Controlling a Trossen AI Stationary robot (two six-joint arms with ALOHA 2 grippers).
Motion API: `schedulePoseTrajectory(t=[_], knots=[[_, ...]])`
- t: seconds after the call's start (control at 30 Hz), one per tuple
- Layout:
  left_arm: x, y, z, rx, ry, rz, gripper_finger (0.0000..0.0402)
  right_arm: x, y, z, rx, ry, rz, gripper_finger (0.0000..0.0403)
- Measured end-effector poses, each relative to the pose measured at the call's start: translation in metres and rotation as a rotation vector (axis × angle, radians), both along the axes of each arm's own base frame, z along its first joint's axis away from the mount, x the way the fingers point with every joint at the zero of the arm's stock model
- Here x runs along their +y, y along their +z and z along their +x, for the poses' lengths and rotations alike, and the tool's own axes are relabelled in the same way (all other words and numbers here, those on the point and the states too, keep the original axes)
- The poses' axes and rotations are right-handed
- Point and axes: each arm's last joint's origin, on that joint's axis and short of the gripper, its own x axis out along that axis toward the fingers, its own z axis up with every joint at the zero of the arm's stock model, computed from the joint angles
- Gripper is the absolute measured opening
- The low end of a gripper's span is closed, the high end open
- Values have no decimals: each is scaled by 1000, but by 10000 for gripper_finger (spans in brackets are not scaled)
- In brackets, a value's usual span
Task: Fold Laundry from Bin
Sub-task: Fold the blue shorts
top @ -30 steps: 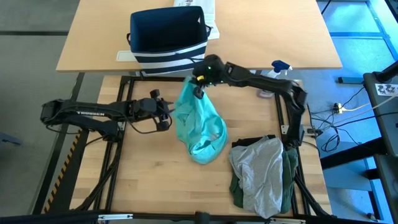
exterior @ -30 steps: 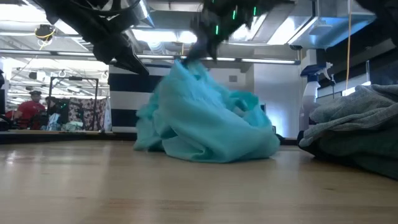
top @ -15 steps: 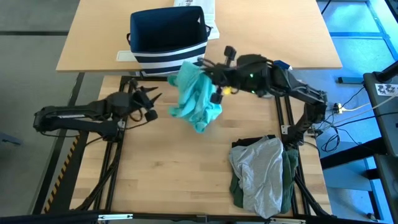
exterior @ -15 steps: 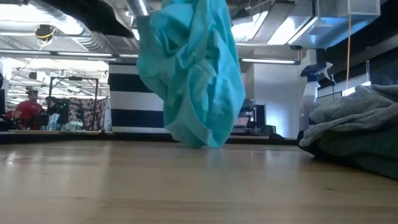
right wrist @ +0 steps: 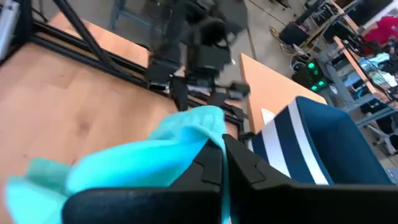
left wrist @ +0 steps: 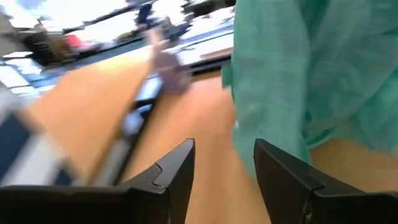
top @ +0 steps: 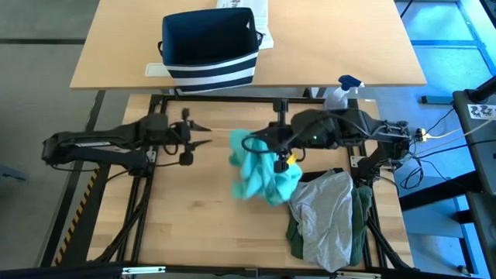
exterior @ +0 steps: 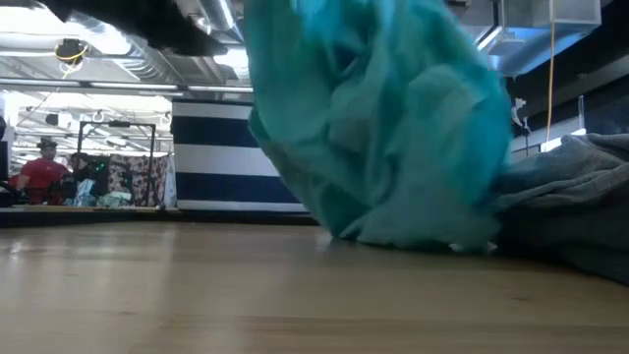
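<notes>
A: Start at the right hand (top: 277,149) — what is it doing?

B: It is clamped tight on a fold of the teal-green garment (top: 262,170), which hangs bunched below it. In the right wrist view the cloth sits pinched between the two dark fingers (right wrist: 208,167).

A: And where is that garment, taking the bin (top: 209,48) as the landmark?

B: Well in front of the bin, on the nearer tabletop (top: 194,217), and a little toward the right arm's side. In the low view its lower edge appears to reach the wood, though I cannot tell whether it truly touches.

A: What lies beside it?

B: The pile of laundry (top: 329,213), light grey on top with dark green beneath, just beside the teal-green garment and farther from the bin. The teal cloth meets the pile's edge.

A: The left hand (top: 203,135)?

B: Its fingers stand apart with nothing between them. It hovers in front of the bin, toward the left arm's side, clear of the garment.

A: The bin itself?

B: Upright on the farther tabletop (top: 341,46), navy with white stripes. A spray bottle (top: 341,89) stands well off to its right.
</notes>
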Motion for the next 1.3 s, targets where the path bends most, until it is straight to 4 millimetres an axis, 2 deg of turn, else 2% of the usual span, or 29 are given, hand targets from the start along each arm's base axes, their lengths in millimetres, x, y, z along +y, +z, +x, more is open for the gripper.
schedulePoseTrajectory(t=[0.17,0.37,0.53,0.73,0.97,1.1,1.2,1.3], knots=[[-2,-5,25,-57,-198,-197,186,3,0,-1,-4,-4,18,0],[-14,-19,46,-26,-227,-370,201,1,0,-1,-11,-56,-2,0],[-22,-22,50,-34,-56,-376,200,-4,0,0,-11,-75,-5,0],[-21,-32,55,-7,112,-355,199,-6,0,0,-10,-79,-11,0],[-2,-56,69,73,284,-341,199,-5,0,0,-7,-60,-16,0],[10,-66,81,71,261,-368,197,-5,0,0,-4,-45,-11,0],[14,-72,85,86,243,-341,170,-5,-1,0,11,-45,-14,0],[19,-71,84,97,260,-278,86,-5,-5,-2,52,-41,-22,0]])
